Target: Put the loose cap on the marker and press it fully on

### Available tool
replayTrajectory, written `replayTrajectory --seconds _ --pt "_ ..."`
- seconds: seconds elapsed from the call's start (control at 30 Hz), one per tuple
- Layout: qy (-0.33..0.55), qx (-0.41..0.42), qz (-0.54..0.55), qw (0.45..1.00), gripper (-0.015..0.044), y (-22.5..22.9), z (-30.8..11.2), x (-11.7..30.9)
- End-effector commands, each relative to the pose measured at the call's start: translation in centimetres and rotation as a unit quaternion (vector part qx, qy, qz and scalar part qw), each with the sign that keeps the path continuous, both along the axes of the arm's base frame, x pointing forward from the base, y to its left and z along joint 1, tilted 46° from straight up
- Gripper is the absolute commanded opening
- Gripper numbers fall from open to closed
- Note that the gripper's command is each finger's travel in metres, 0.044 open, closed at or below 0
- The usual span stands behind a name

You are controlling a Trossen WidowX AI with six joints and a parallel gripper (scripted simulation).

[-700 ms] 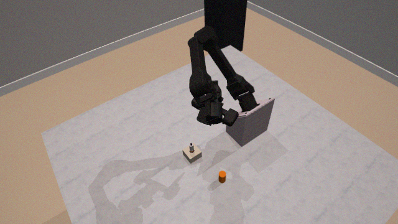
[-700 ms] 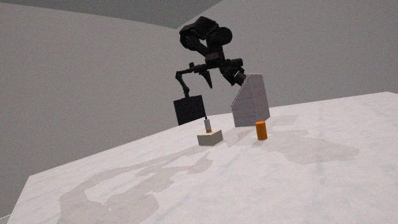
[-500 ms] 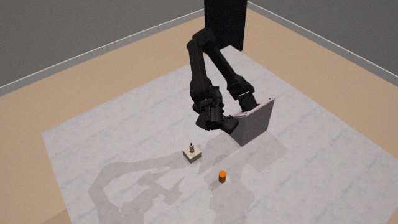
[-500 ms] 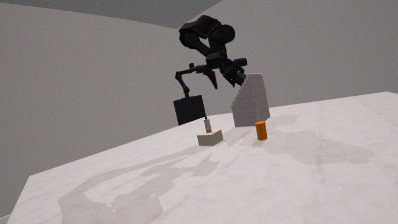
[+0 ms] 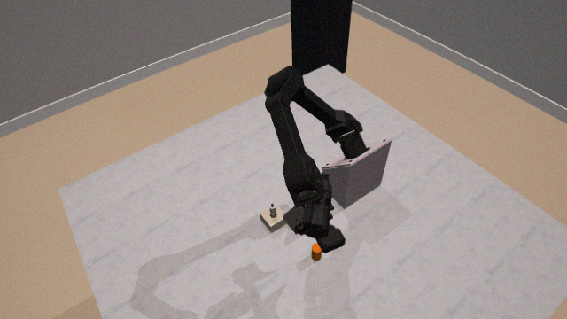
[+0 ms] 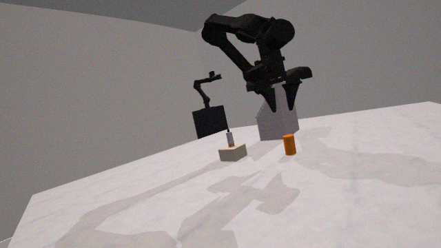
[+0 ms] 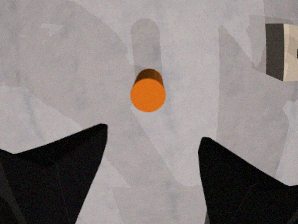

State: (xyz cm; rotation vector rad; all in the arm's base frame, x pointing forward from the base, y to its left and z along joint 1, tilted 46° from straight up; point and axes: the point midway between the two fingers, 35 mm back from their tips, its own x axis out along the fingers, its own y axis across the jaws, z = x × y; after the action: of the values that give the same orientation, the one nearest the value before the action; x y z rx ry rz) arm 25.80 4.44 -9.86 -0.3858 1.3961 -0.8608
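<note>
The orange cap [image 5: 316, 252] [image 6: 289, 145] [image 7: 148, 95] stands upright on the table. The marker [image 5: 273, 210] [image 6: 229, 138], grey with a dark tip, stands upright in the beige holder block [image 5: 272, 225] [image 6: 232, 153] [image 7: 291, 52]. In the wrist view only part of the block shows, at the right edge. My gripper [image 6: 282, 111] [image 7: 154, 138] is open and empty, above the table near the cap. In the wrist view the cap lies ahead of the fingertips, roughly midway between them. In the top view the fingers are hidden behind the gripper body.
The arm's grey angular base [image 5: 365, 177] [image 6: 277, 125] stands on the table behind the cap and the block. A black column [image 5: 321, 35] rises at the table's far corner. A dark panel [image 6: 210, 121] with a small black jointed stand [image 6: 203, 93] shows beyond the table.
</note>
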Motion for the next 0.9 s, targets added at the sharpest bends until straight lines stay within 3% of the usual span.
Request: replayTrajectory --seconds 0.0,0.23,0.87 --pt "-0.02 0.006 -0.009 1.0 0.0253 0.2 -0.5 0.3" --pt "-0.02 0.006 -0.009 1.0 0.0253 -2.4 -2.9 0.1" --pt "-0.019 0.006 -0.009 1.0 0.0253 -4.1 -4.6 0.0"
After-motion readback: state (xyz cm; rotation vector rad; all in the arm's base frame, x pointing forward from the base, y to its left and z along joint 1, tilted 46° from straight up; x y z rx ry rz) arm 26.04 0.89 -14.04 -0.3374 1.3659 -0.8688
